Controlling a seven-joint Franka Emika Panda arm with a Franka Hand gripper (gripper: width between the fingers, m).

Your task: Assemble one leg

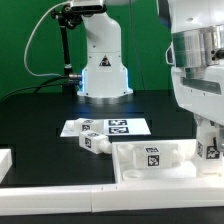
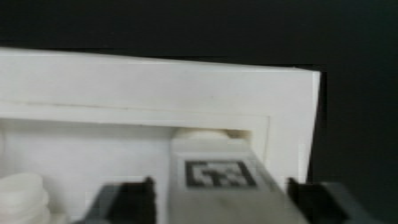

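Observation:
The leg (image 2: 217, 172), a chunky white peg with a black-and-white tag, sits between my gripper's (image 2: 222, 203) two dark fingers (image 2: 128, 203), which press on both its sides. Its far end meets a corner of the large white rimmed panel (image 2: 107, 95). In the exterior view my gripper (image 1: 209, 152) is low at the exterior view's right, holding the leg (image 1: 211, 148) upright over the panel's (image 1: 135, 172) right corner. Another leg (image 1: 94, 143) lies on the table left of the panel.
The marker board (image 1: 108, 126) lies behind the panel. A tagged white part (image 1: 152, 157) rests on the panel. A white piece (image 1: 5, 160) sits at the exterior view's left edge. The robot base (image 1: 100, 65) stands at the back.

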